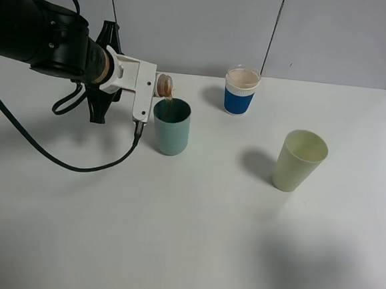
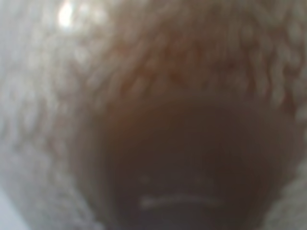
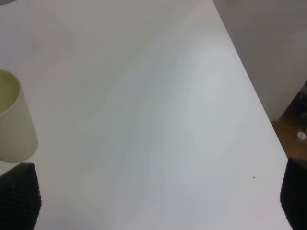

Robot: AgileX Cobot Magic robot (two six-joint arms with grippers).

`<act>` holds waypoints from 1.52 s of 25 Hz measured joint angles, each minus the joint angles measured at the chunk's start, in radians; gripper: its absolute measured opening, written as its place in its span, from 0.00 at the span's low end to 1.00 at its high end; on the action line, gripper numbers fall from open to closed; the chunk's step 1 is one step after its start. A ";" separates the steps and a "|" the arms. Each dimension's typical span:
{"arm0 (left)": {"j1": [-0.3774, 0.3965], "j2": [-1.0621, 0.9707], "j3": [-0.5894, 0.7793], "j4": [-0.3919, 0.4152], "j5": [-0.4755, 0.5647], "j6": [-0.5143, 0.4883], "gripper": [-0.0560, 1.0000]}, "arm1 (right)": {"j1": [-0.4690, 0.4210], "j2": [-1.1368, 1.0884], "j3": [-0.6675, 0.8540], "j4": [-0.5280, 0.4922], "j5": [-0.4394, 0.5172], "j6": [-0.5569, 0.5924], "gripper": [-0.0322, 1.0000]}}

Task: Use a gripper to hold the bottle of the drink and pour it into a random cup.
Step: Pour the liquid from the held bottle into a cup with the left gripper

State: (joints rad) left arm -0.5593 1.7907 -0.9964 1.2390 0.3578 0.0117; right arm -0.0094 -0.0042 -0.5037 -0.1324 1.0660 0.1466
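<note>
My left gripper (image 1: 146,88), white and boxy on a black arm, is shut on the bottle (image 1: 164,85) and holds it tipped on its side, neck over the teal-green cup (image 1: 171,132). A thin stream of brown drink (image 1: 170,106) falls from the neck into that cup. In the left wrist view the bottle (image 2: 182,143) fills the frame as a brown blur. My right gripper (image 3: 156,196) is out of the exterior high view. In the right wrist view its dark fingertips (image 3: 17,196) stand wide apart over bare table, holding nothing.
A blue-banded white cup (image 1: 240,91) stands at the back middle of the white table (image 1: 172,236). A pale yellow-green cup (image 1: 300,161) stands to the right and also shows in the right wrist view (image 3: 12,120). The table's edge (image 3: 249,96) runs along there.
</note>
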 joint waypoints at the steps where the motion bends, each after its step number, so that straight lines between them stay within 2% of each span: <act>1: 0.000 0.000 0.000 0.003 0.002 0.000 0.36 | 0.000 0.000 0.000 0.000 0.000 0.000 1.00; 38: -0.011 0.000 0.000 0.076 0.028 0.000 0.36 | 0.000 0.000 0.000 0.000 0.000 0.000 1.00</act>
State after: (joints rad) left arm -0.5706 1.7907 -0.9964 1.3146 0.3860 0.0117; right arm -0.0094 -0.0042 -0.5037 -0.1324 1.0660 0.1466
